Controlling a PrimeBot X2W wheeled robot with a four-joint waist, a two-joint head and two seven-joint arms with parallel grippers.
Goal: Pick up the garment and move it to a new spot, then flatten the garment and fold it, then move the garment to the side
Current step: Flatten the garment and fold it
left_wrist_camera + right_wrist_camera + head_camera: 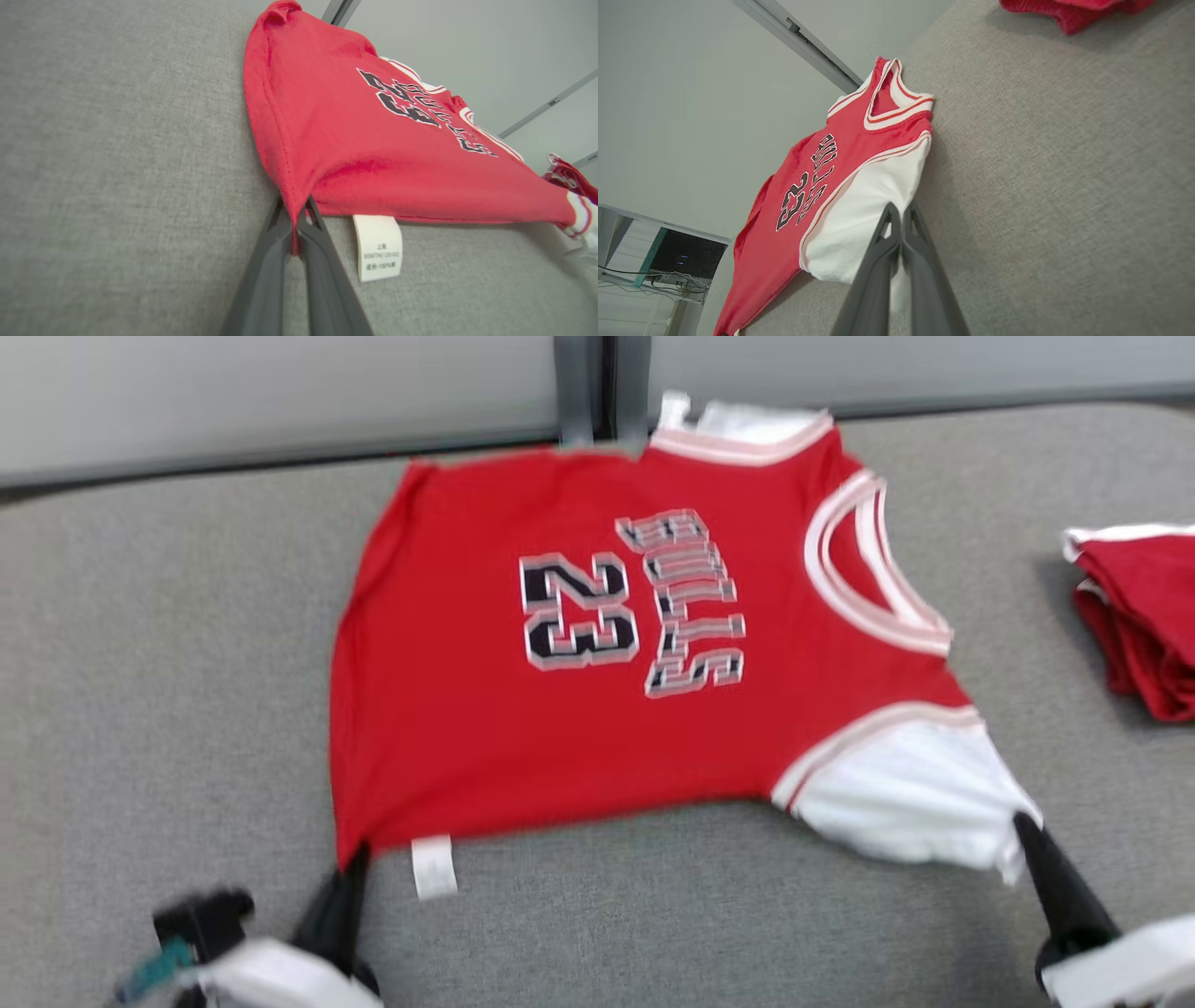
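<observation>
The garment (pixel 579 728) is a red jersey with "23" and white trim, stretched across the grey table, neck toward the right. My left gripper (pixel 359 859) is shut on its near-left hem corner, the red cloth pinched between the dark fingers (pixel 310 219) in the left wrist view. My right gripper (pixel 1022 826) is shut on the white sleeve (pixel 920 793) at the near right; the right wrist view shows its fingers (pixel 889 219) closed on the white cloth of the garment (pixel 808 186). The near edge is lifted slightly off the table between the two grips.
A second red garment (pixel 1144 616) lies folded at the table's right edge, also visible as red cloth (pixel 1069 11). A white care label (pixel 378 252) hangs from the hem. A grey wall with a dark vertical post (pixel 588 387) runs behind the table (pixel 140 663).
</observation>
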